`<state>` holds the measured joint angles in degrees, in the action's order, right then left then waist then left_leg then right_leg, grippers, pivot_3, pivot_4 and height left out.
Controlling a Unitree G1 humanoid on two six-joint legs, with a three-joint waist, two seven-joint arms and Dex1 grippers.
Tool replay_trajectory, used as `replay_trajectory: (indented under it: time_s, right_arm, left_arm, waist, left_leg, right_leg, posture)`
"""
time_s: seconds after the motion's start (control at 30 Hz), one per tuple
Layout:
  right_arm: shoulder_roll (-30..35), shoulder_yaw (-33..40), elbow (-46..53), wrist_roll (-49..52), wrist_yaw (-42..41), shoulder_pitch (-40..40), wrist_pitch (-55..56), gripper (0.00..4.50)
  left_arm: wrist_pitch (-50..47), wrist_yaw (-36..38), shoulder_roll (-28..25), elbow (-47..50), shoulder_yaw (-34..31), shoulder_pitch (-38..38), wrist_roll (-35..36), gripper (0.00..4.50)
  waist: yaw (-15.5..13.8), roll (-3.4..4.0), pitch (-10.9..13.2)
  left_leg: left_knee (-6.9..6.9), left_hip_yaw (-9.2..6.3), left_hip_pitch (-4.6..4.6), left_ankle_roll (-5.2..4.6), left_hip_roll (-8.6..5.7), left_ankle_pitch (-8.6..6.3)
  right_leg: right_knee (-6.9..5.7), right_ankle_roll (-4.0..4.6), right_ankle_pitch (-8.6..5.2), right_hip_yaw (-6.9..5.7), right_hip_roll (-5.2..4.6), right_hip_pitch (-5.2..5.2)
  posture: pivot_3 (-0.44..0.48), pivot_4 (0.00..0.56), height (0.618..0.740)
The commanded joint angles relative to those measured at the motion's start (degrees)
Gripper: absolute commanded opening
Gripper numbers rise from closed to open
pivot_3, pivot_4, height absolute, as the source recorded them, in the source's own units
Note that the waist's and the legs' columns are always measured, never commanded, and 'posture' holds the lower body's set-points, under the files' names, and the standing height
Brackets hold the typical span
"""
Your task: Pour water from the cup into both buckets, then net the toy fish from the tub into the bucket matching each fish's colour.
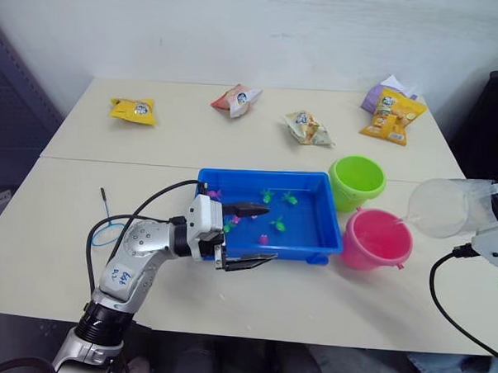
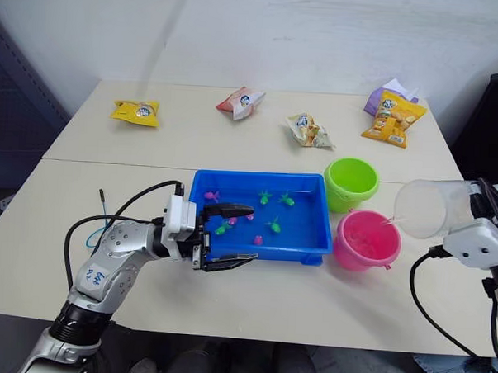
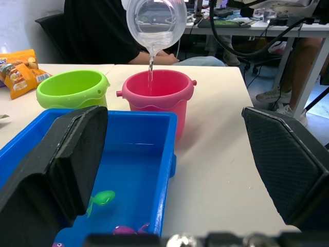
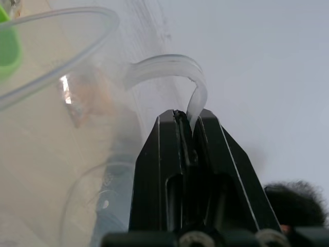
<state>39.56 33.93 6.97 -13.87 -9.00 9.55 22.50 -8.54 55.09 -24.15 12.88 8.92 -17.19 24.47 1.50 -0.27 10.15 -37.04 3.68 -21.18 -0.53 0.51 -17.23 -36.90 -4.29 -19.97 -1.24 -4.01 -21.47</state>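
1. At the right edge of the head views, the right gripper [image 4: 187, 126] is clamped tight on the handle of the cup [image 1: 446, 207], which is tipped on its side with its spout toward the pink bucket [image 1: 376, 238].
2. Seen from the left wrist, a thin stream of water [image 3: 150, 69] falls from the cup into the pink bucket.
3. Just behind the pink bucket, centre right of the frame, stands the green bucket [image 1: 356, 181]; the two are almost touching.
4. Left of both buckets, the tub [image 1: 314, 218] sits at the frame's middle, with several pink and green toy fish [image 1: 278, 226] scattered inside.
5. The left gripper [image 1: 248, 234] hovers at the tub's near left corner, fingers spread wide and holding nothing.
6. At centre left, the net [image 1: 107, 227] lies flat on the table [image 1: 326, 305], partly hidden behind the left arm.
7. Five snack packets [image 1: 133, 110] lie along the table's far side, in the upper part of the frame.
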Motion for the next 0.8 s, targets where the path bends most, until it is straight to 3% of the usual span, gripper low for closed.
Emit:
replay_trajectory:
  time_s: [0.03,0.4,0.6,0.8]
  right_arm:
    - [-2.7,1.6,2.4,7.0,0.1,-1.3,-3.9,0.04]
    - [-6.9,3.8,7.1,31.4,-4.2,-6.6,-20.9,0.04]
    - [-2.9,3.1,4.6,33.8,-1.9,-15.2,-32.2,0.04]
    - [4.1,-4.8,-1.8,27.0,-1.7,-24.9,-40.3,0.04]
  left_arm:
    - [1.0,0.2,-0.5,1.0,-1.5,-0.2,0.3,4.50]
    - [1.2,0.2,-2.0,-2.2,-5.4,-2.0,0.8,4.50]
    - [-1.4,-5.0,-0.5,-6.7,-10.0,-6.0,1.9,4.50]
    - [-1.0,-6.3,-0.7,-9.7,-10.9,-8.9,0.0,4.50]
  waist:
    - [0.0,0.01,0.0]
    - [0.0,0.03,0.0]
    - [0.0,0.01,0.0]
    - [0.1,-0.01,0.0]
  left_leg:
    - [0.00,0.00,0.00,0.00,0.00,0.00]
    - [-0.01,0.00,0.01,-0.04,0.04,-0.01]
    - [-0.03,-0.01,-0.01,-0.07,0.04,-0.02]
    - [-0.02,0.02,-0.02,-0.11,0.04,0.00]
  right_leg:
    - [-0.01,0.00,0.00,0.00,0.00,0.00]
    - [-0.04,0.00,0.00,0.01,0.00,0.00]
    - [-0.05,0.00,0.00,0.00,-0.01,-0.02]
    - [-0.06,0.00,0.00,-0.01,0.00,-0.06]
  posture:
    - [0.000,0.150,0.738]
    - [0.000,0.150,0.738]
    - [0.000,0.150,0.738]
    - [0.000,0.150,0.738]
